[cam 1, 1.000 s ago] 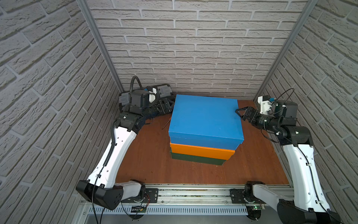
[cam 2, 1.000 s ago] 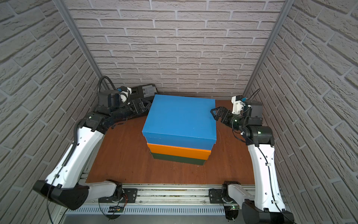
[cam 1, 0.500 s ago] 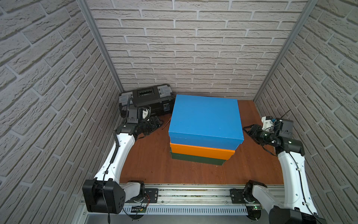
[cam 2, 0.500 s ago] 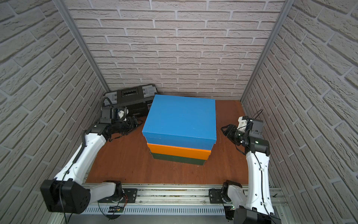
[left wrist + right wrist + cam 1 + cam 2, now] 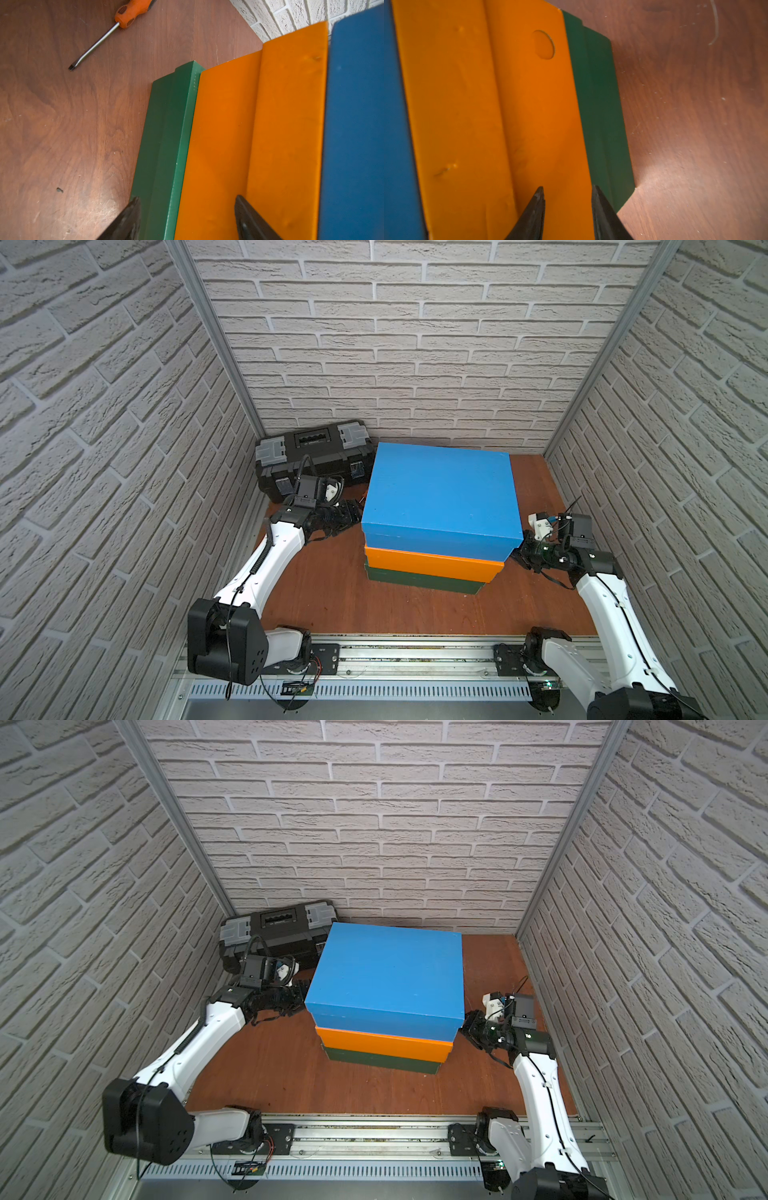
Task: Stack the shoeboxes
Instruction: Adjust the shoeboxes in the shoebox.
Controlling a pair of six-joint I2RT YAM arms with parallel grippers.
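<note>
Blue box (image 5: 440, 493) sits on the orange box (image 5: 432, 566), which sits on the dark green box (image 5: 424, 583). They form a 3-high stack at the centre of the worktop (image 5: 332, 593) in both top views, with the layers slightly offset. Within the last second both arms have dropped from the level of the blue lid to the flanks of the stack, and both sets of jaws have narrowed. I judge the stacking itself done, with only squaring-up or withdrawal left.

The left arm lies low, stretched toward the stack's left side in the frame. The left gripper (image 5: 187, 197) is spread wide on nothing, facing the green and orange sides. The right arm bends in at the stack's lower right corner. The right gripper (image 5: 567, 187) shows a narrow, empty gap aimed at the orange side. Whether either gripper touches the cardboard I cannot tell.
</note>
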